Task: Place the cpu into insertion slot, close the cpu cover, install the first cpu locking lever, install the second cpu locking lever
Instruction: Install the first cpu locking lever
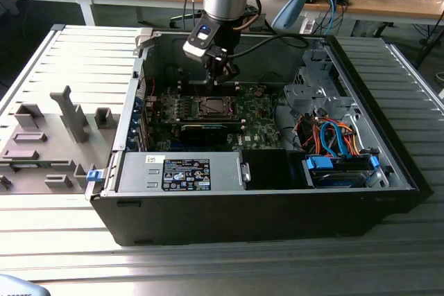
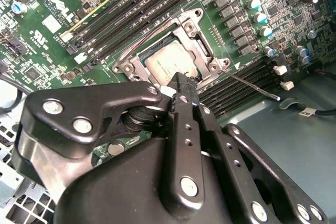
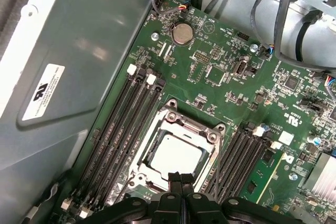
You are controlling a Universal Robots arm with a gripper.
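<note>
As the hand (image 3: 176, 178) hovers over the cpu (image 3: 176, 156), pinched closed, empty, maybe touching cpu cover (image 3: 150, 142)

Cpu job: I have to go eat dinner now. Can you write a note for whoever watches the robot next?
Gripper: jaws shut, tips at the edge of the cpu cover.
Cpu: lying in the insertion slot, inside the open computer case.
Done: cpu placed; the cover looks down over it.
Left: one thin locking lever sticks out sideways from the slot, not latched. Whether the other lever is latched cannot be told.
</note>
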